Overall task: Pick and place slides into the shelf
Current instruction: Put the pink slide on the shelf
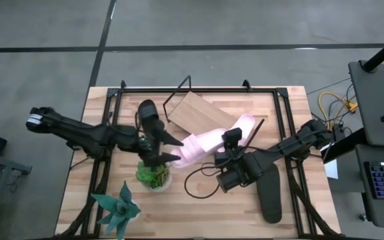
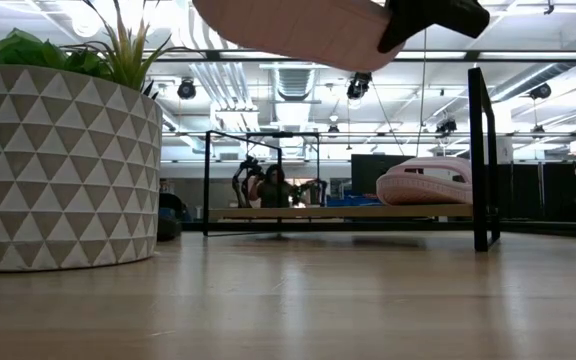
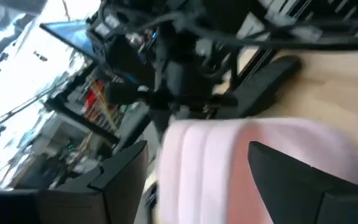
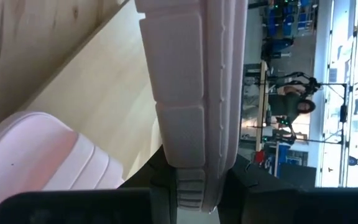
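One pale pink slide [image 1: 195, 147] hangs in the air between my two grippers; the low view shows its sole [image 2: 298, 30] well above the table. My right gripper [image 1: 217, 152] [image 4: 191, 186] is shut on its right end. My left gripper [image 1: 177, 150] [image 3: 199, 146] is open, its fingers on either side of the slide's left end. The second pink slide [image 1: 243, 125] [image 2: 428, 182] lies on the shelf board [image 1: 195, 110]. One black slide [image 1: 150, 115] lies by the shelf's left end, and the other [image 1: 270, 193] is on the table to the right. My left gripper has one finger [image 3: 297, 180] in front of the pink strap [image 3: 216, 168]; whether it touches the slide, I cannot tell. My right gripper pinches the slide's sole at its right end [image 4: 191, 168] between both fingers, coming from the table's right. The slide is lifted clear, sole down and tilted.
A patterned plant pot [image 1: 153, 177] [image 2: 63, 165] stands just near of the left gripper. A teal spiky plant [image 1: 117, 208] sits at the table's near left. A black cable [image 1: 199, 183] hangs in a loop from the right arm. Black frame rails run along the table's sides.
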You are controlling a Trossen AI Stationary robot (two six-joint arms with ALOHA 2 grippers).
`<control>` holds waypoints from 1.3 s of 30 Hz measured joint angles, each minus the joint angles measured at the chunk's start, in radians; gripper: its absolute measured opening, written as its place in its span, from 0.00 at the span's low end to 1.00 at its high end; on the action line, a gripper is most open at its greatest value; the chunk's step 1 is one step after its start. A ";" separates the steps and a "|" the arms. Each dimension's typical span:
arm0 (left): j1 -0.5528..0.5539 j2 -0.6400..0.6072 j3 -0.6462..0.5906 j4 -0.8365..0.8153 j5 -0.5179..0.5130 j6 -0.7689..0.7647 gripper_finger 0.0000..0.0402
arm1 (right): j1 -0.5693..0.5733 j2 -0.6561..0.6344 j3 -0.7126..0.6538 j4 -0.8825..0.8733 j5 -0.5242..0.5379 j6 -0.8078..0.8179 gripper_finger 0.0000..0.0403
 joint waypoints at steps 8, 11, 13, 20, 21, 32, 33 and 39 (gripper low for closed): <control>0.001 0.099 0.060 -0.022 -0.097 0.041 0.65 | 0.000 0.000 0.001 0.002 0.000 -0.003 0.14; -0.001 0.129 0.085 -0.029 -0.160 0.043 0.65 | 0.000 0.000 0.001 -0.001 -0.002 -0.006 0.14; -0.002 0.145 0.099 -0.032 -0.199 0.043 0.64 | 0.000 0.000 0.001 -0.005 -0.004 -0.008 0.14; -0.002 0.162 0.111 -0.030 -0.207 0.072 0.47 | -0.001 0.000 0.001 -0.002 -0.002 -0.007 0.14; -0.002 0.161 0.110 -0.028 -0.209 0.080 0.42 | -0.001 0.000 0.001 0.000 0.000 -0.007 0.14; -0.002 0.162 0.107 -0.019 -0.216 0.092 0.02 | 0.000 0.000 0.001 0.009 0.000 -0.003 0.14; -0.002 0.162 0.107 -0.018 -0.216 0.096 0.01 | 0.000 0.000 0.001 0.009 0.000 -0.001 0.14; -0.001 0.156 0.107 -0.015 -0.228 0.116 0.00 | -0.002 -0.012 0.001 0.009 0.010 0.107 0.28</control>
